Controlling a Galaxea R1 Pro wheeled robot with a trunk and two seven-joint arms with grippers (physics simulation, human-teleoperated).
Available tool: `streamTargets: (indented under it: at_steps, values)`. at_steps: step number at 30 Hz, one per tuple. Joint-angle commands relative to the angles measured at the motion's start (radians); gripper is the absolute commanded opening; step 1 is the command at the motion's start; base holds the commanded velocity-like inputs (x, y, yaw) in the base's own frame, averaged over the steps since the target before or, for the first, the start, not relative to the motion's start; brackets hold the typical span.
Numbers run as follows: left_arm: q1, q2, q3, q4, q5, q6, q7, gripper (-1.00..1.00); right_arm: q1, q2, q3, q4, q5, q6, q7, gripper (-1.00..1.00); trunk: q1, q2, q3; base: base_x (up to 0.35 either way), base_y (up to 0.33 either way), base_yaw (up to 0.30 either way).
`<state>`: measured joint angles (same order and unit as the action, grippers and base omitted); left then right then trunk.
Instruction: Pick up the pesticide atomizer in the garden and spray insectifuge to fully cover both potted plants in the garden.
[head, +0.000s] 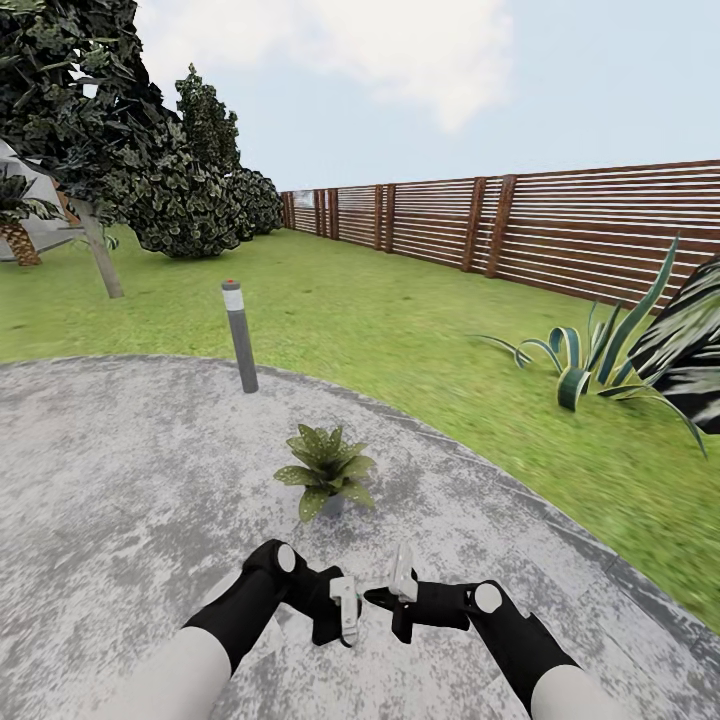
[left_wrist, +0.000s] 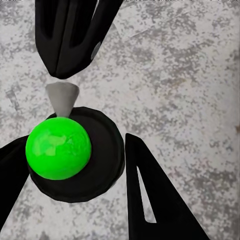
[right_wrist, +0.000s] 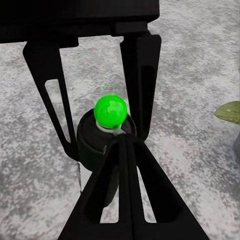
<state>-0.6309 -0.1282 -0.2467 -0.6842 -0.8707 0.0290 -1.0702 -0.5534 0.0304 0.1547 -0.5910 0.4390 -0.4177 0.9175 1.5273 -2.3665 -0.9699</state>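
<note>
One potted plant (head: 326, 470), a low speckled rosette in a tiny grey pot, stands on the round paved patio (head: 120, 480) just ahead of my hands; one of its leaves (right_wrist: 228, 111) shows in the right wrist view. My left gripper (head: 348, 620) has its fingers wide apart around a black round body topped by a bright green ball (left_wrist: 58, 148) (right_wrist: 110, 111), gripping it between them. I cannot tell whether this is the atomizer. My right gripper (right_wrist: 122, 140) faces it with fingertips shut together, seen again as the right gripper (left_wrist: 62, 75) above a grey cone (left_wrist: 62, 99).
A grey bollard light (head: 240, 335) stands at the patio's far edge. Lawn (head: 400, 330) stretches to a brown slatted fence (head: 560, 225). A striped agave (head: 590, 360) and dark foliage (head: 690, 350) sit at the right, trees (head: 150, 170) at the left.
</note>
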Motion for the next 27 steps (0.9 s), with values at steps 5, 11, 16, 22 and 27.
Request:
streamTargets:
  at_steps: [5, 11, 16, 22, 27]
  values:
    - [-0.001, 0.001, 0.000, -0.001, -0.003, 0.003, -0.004, -1.00, 0.000, 0.000, -0.001, -0.001, 0.007, -0.004, 0.000, -1.00, 0.000, 0.000, -0.001, 0.000, 0.000, 0.000]
    - [0.003, -0.002, 0.001, 0.000, -0.002, -0.004, -0.002, -1.00, 0.000, 0.000, -0.001, -0.001, 0.007, -0.004, 0.000, -1.00, 0.000, 0.000, -0.001, 0.000, 0.000, 0.000]
    - [0.002, -0.008, 0.000, 0.004, -0.002, -0.025, 0.002, -1.00, 0.000, 0.000, 0.000, -0.001, 0.007, -0.004, -0.001, -1.00, 0.000, 0.000, -0.001, 0.000, 0.000, 0.000]
    - [0.002, -0.008, 0.000, 0.005, -0.002, -0.026, 0.004, -1.00, 0.000, 0.000, 0.000, -0.001, 0.007, -0.004, -0.001, -1.00, 0.000, 0.000, -0.001, 0.000, 0.000, 0.000]
    - [0.001, 0.003, 0.004, 0.011, -0.005, -0.028, 0.004, -1.00, 0.000, 0.000, 0.000, -0.001, 0.007, -0.004, -0.002, -1.00, 0.000, 0.000, -0.001, 0.000, 0.000, 0.000]
